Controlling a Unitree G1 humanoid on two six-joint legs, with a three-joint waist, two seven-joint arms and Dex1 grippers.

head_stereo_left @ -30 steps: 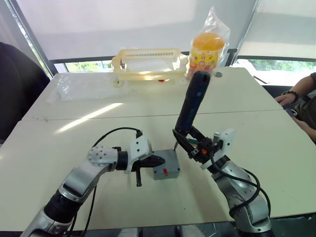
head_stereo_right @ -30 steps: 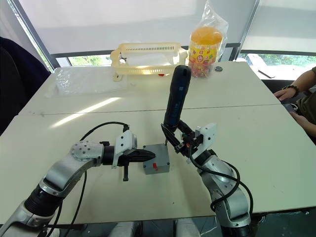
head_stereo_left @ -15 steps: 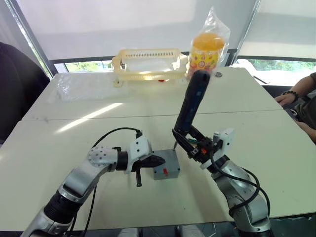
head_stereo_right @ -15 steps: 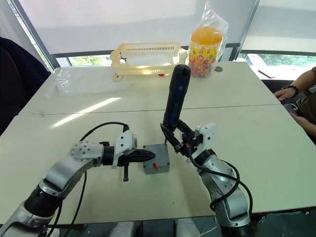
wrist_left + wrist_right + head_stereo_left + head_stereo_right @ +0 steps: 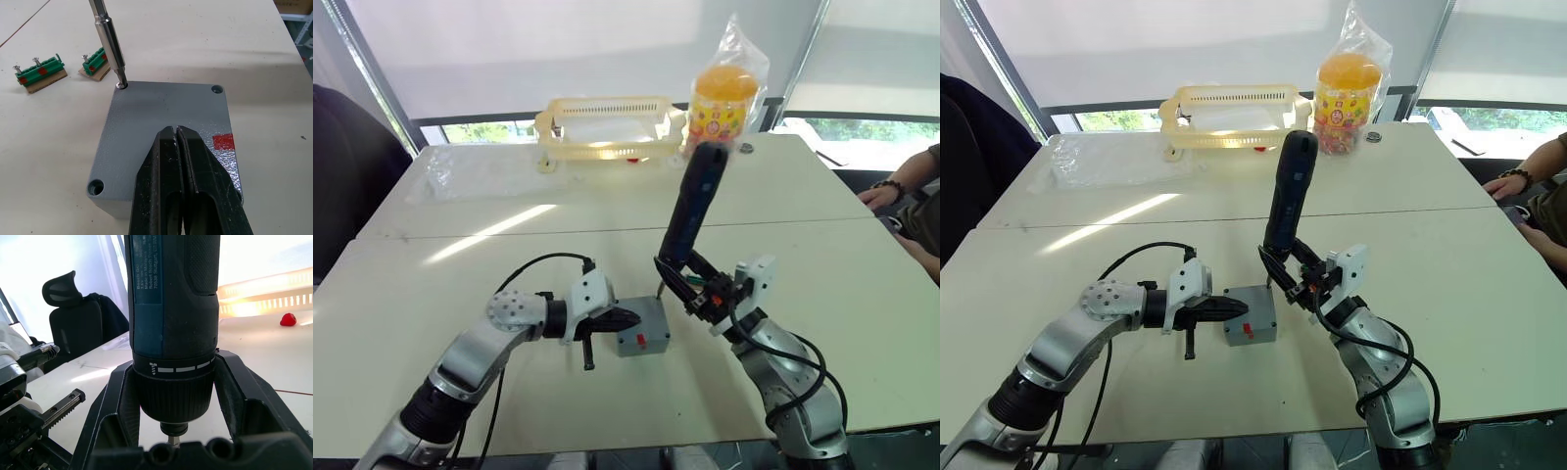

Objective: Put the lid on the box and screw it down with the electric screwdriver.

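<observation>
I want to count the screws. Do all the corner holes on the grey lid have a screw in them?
No, the lid has two empty corner holes, and the electric screwdriver bit sits on a third corner.

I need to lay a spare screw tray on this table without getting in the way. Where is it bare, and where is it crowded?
Bare: the near table between the right tool and the person's hand; also the left near corner. Crowded: around the grey plastic box, and the far edge by the cream slotted basket and bagged orange jar.
</observation>
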